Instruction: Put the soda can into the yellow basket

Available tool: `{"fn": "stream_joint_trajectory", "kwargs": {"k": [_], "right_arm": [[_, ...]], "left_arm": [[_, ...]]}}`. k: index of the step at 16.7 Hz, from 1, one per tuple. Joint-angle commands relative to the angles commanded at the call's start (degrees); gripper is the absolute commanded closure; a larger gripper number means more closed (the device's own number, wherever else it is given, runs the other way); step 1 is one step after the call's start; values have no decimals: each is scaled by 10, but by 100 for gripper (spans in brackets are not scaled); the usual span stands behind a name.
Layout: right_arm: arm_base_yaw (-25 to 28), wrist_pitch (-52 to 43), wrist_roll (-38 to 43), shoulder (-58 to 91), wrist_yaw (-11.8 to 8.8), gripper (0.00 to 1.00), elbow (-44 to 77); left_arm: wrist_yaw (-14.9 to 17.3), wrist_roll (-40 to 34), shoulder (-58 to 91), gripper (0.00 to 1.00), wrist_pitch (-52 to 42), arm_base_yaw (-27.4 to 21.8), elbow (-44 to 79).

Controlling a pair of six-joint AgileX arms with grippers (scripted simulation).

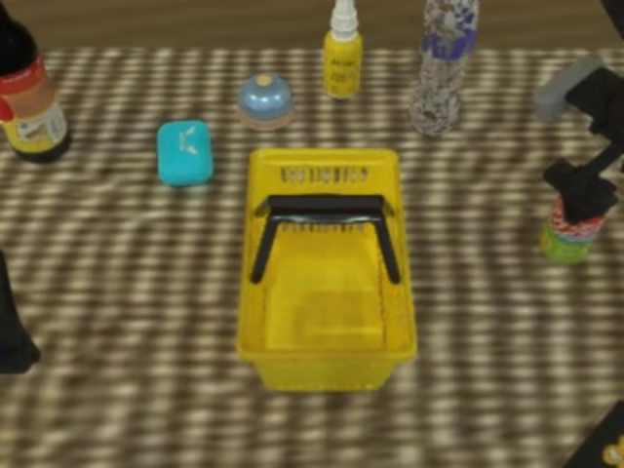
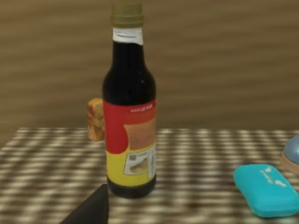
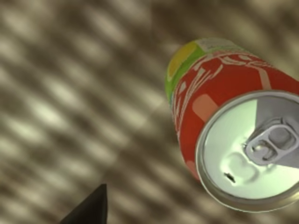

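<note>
The surface [image 1: 127, 283] carries a brown-and-cream woven pattern. Resting on it: the yellow basket [image 1: 322, 366] at centre; a teal case [image 1: 185, 153] and a service bell [image 1: 265, 100] behind it to the left; a dark sauce bottle [image 1: 27, 93] far left; a yellow white-capped bottle [image 1: 342, 51]; a clear patterned bottle [image 1: 441, 68]; the soda can [image 1: 567, 239] at the right edge.

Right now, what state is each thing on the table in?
Can: upright on the table, right of the basket, under the right tool.
Basket: empty, handle raised.
Dark bottle: upright, capped.
Yellow bottle: upright, capped.
Left tool: parked at the left edge.
</note>
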Motion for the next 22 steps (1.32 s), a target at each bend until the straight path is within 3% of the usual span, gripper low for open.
{"fn": "stream_joint_trajectory", "kwargs": {"k": [4,10,17,21,22], "right_arm": [[4,-26,-17,60,-1,0,59],[1,-22,-17,60,-1,0,56],[5,71,-16,87,-1,0,-11],[5,74,-16,88,-1,0,-13],[5,74,-16,88,-1,8,-13]], "left_arm": [[0,0,0,0,0,0,0],[0,0,0,0,0,0,0],[0,0,0,0,0,0,0],[0,0,0,0,0,0,0],[0,0,0,0,0,0,0]]}}
